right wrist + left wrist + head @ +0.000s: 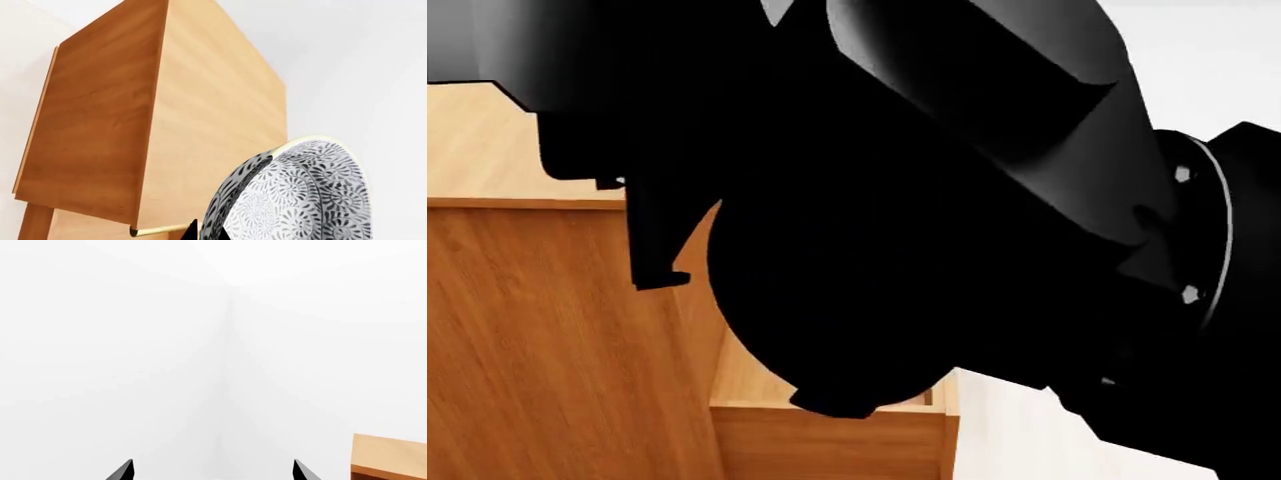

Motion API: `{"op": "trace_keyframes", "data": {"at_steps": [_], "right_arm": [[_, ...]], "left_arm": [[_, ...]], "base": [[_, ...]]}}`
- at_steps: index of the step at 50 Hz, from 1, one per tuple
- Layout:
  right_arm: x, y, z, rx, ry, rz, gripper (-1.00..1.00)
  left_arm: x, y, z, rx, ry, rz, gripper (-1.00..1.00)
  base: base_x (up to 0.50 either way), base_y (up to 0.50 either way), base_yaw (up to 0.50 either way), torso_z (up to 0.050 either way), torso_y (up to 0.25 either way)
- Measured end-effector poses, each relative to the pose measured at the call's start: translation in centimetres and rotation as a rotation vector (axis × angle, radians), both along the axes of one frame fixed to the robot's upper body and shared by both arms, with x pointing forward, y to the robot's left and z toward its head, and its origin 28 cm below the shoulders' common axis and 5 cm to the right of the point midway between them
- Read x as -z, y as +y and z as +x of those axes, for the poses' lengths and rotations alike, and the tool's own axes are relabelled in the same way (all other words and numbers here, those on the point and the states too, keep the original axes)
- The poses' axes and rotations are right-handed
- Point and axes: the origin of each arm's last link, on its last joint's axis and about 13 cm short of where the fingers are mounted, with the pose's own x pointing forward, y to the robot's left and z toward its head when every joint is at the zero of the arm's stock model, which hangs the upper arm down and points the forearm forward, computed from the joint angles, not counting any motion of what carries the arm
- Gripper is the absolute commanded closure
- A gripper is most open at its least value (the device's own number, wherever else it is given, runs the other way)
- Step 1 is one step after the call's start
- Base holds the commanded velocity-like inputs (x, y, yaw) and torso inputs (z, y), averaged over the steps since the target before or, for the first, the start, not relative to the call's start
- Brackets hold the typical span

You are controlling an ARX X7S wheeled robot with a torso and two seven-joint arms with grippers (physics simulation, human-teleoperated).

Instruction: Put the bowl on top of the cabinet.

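In the right wrist view the bowl (pixel 300 195), white with a dense dark floral pattern and a pale rim, stands on edge close to the camera. My right gripper (pixel 208 228) is shut on the bowl's rim, one dark fingertip on each side of the wall. Just beyond the bowl rises the cabinet (pixel 133 115), orange-brown wood, with a brass bar handle (pixel 160 229) low on it. My left gripper (pixel 213 470) is open and holds nothing, pointing at a white wall corner. A corner of the cabinet (pixel 390 457) shows beside it. The bowl is hidden in the head view.
A black robot arm (pixel 961 200) fills most of the head view. Behind it are the cabinet's wooden face (pixel 547 340) and paler flat top (pixel 481 140). White walls (pixel 133 340) stand behind the cabinet.
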Motion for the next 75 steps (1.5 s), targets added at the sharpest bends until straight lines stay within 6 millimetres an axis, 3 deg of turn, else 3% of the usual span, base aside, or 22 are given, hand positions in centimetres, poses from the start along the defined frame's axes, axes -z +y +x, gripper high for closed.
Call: {"op": "trace_keyframes", "data": {"at_steps": [37, 56, 75], "right_arm": [[3.6, 1.5, 3.1, 0.003, -0.002, 0.03, 1.0], [5.5, 1.7, 3.4, -0.003, 0.018, 0.001, 1.0], [6.0, 1.7, 3.2, -0.013, -0.011, -0.008, 1.0]], "left_arm": [[0.1, 0.0, 0.1, 0.0, 0.002, -0.001, -1.0], [0.2, 0.0, 0.1, -0.001, 0.003, -0.003, -1.0], [0.2, 0.1, 0.0, -0.001, 0.003, -0.004, -1.0]], "base": [[0.0, 0.0, 0.0, 0.0, 0.001], [0.0, 0.0, 0.0, 0.0, 0.0], [0.0, 0.0, 0.0, 0.0, 0.0]]}}
